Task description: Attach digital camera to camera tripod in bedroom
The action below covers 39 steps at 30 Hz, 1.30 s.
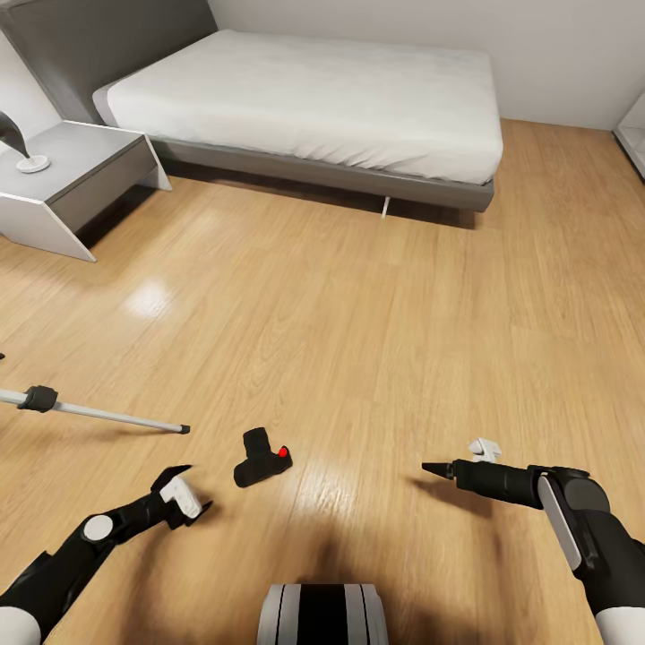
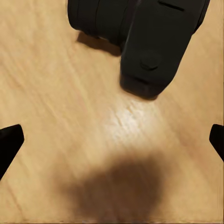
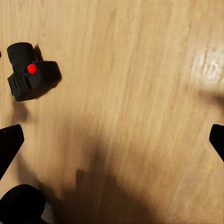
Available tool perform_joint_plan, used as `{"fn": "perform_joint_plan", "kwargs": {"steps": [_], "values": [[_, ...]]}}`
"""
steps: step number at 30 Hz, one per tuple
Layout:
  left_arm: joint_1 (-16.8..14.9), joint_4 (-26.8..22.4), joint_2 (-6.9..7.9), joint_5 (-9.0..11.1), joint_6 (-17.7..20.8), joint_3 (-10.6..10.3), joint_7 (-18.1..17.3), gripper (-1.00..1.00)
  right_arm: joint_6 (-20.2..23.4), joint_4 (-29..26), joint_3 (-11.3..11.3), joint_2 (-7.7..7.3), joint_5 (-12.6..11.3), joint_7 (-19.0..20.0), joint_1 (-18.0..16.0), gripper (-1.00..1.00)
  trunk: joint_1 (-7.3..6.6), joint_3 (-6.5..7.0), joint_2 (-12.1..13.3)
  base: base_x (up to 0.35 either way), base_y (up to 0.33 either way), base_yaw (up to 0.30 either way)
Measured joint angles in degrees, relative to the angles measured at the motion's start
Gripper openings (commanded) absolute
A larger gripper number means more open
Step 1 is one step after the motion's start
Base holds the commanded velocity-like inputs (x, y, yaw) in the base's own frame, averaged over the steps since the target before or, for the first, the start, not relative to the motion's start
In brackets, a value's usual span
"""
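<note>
Head view: the digital camera (image 1: 261, 457) lies on the wood floor (image 1: 376, 305), well clear of the bed (image 1: 313, 98), with a camera tripod (image 1: 90, 410) leg stretched along the floor nearby. The left tool (image 1: 184, 491) hovers just beside the camera, spread wide and empty; the right tool (image 1: 448, 466) stands well apart, its gap unclear here.

Left wrist view: the camera sits ahead of the open fingertips (image 2: 9, 140); best to advance until they straddle the body, then close.

Right wrist view: both tips are spread wide, empty.
</note>
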Motion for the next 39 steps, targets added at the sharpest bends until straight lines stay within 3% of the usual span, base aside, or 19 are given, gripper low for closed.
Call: {"fn": "perform_joint_plan", "kwargs": {"steps": [7,14,21,31,39], "values": [[0.00,-3.92,2.61,-0.18,0.17,-0.02,-4.18,1.00,0.00,0.02,-0.05,0.01,-0.11,-0.34,0.00,1.00,0.00,0.00,0.00,0.000,0.000,0.000],[-0.15,-7.73,3.52,-0.25,0.50,0.13,-5.50,1.00,0.00,0.02,-0.01,0.03,-0.19,-0.69,0.00,1.00,0.00,0.00,0.00,0.000,0.000,0.000],[-1.14,-8.86,3.08,-0.26,0.64,0.22,-5.61,1.00,-0.05,0.02,-0.03,0.06,-0.21,-0.73,0.00,1.00,0.00,0.00,0.00,0.000,0.000,0.000],[-2.10,-8.17,1.05,-0.33,0.76,0.21,-5.67,1.00,-0.02,-0.19,-0.26,-0.11,-0.21,-0.58,0.00,1.00,0.00,0.00,0.00,0.000,0.000,0.000],[-2.19,-7.94,0.61,-2.05,0.77,0.12,-5.70,1.00,0.00,-0.23,-0.45,-0.14,-0.21,-0.59,0.00,1.00,0.00,0.00,0.00,0.000,0.000,0.000]]}}
